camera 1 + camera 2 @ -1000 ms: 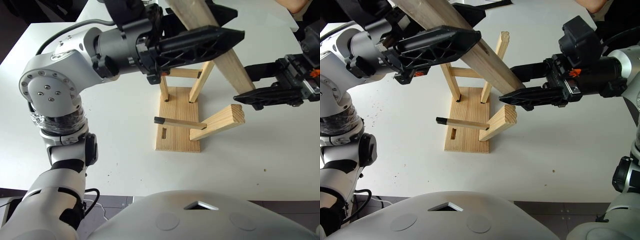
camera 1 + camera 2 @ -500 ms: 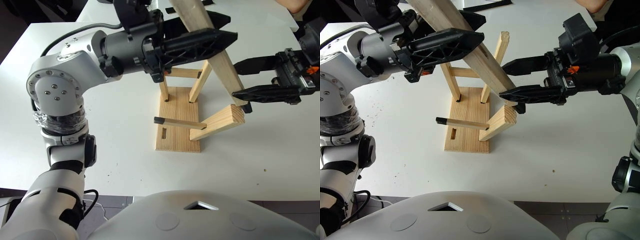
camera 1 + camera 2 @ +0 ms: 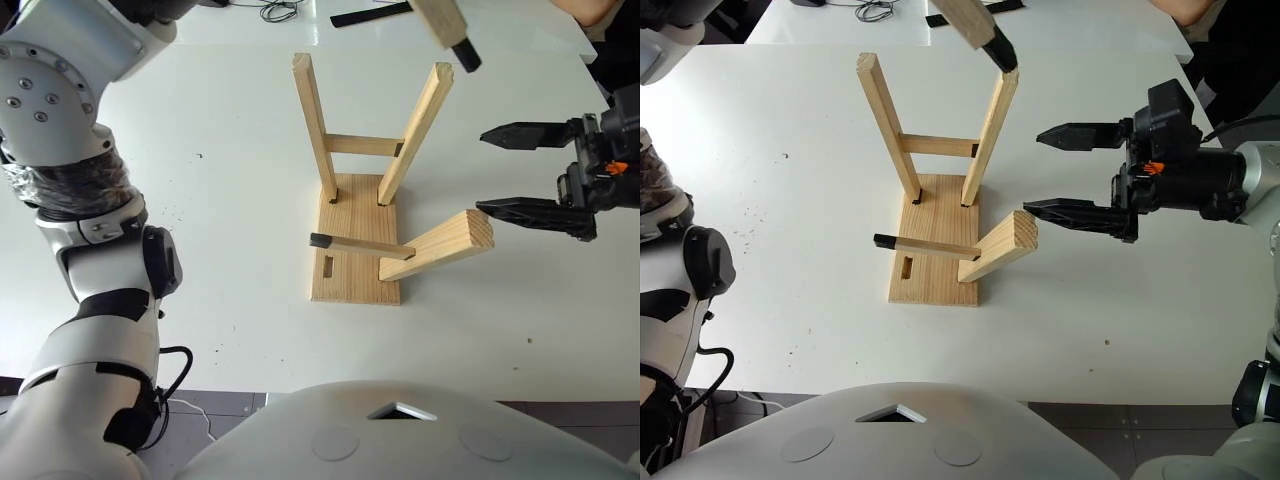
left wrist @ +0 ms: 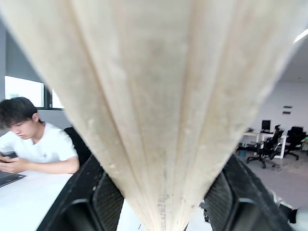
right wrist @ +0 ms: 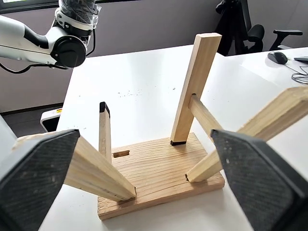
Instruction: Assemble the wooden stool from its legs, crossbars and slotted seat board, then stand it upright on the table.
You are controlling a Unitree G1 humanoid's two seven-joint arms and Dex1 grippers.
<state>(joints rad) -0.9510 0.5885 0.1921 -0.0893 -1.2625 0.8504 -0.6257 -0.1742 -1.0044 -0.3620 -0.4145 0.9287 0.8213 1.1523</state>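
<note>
The seat board (image 3: 345, 288) lies flat at the middle of the surface (image 3: 220, 200). Two upright legs (image 3: 313, 125) stand in its upper slots, joined by a crossbar (image 3: 360, 145). At the board's lower right a tilted leg (image 3: 440, 243) leans outward, and its black-tipped crossbar (image 3: 360, 245) juts left above an empty slot (image 3: 329, 266). The right pincer (image 3: 482, 170) hangs spread wide at the right of the frame, its lower finger just beside the tilted leg's raised end. The left pincer (image 4: 159, 192) pinches the held leg (image 3: 445, 25) at the top of the frame.

The step in hand looks like fitting the held leg. To do it well, the left pincer should line the held leg's tenon up with the empty slot and lower it in slowly so the leg meets the crossbar's black tip. The held leg should come down to the empty slot, away from the upright pair
</note>
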